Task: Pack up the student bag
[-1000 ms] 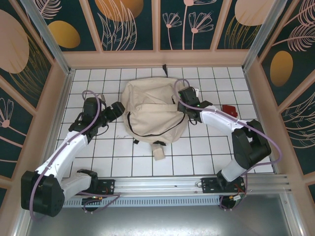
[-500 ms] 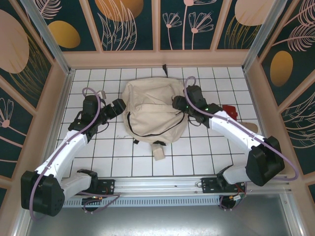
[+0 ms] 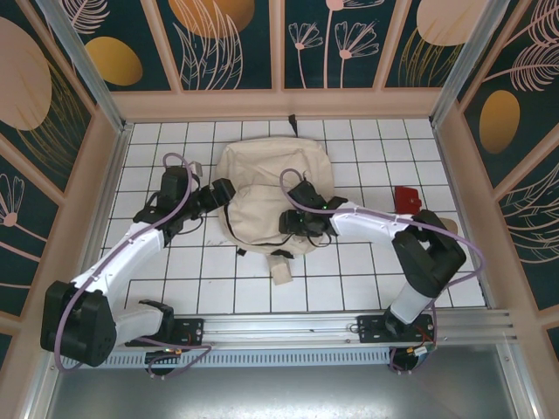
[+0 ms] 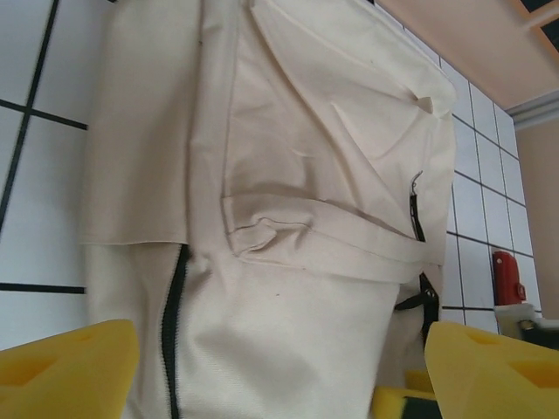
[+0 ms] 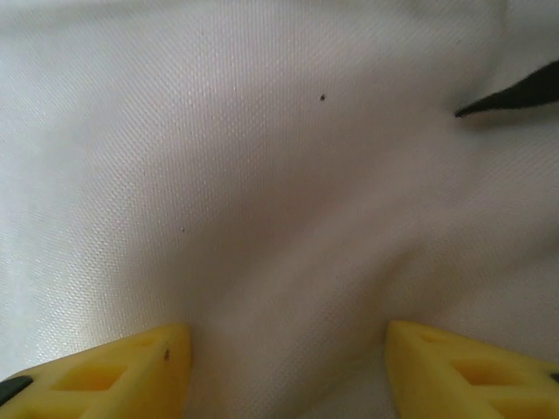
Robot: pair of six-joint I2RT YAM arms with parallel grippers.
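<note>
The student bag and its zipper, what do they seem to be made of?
The student bag: probably canvas-like woven cloth, matte cream; fine weave and soft creases show. The zipper: dark strip, material unclear at this size.

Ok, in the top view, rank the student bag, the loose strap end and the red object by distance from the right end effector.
1. student bag: directly beneath the right end effector.
2. loose strap end: just toward the bases.
3. red object: far right.
</note>
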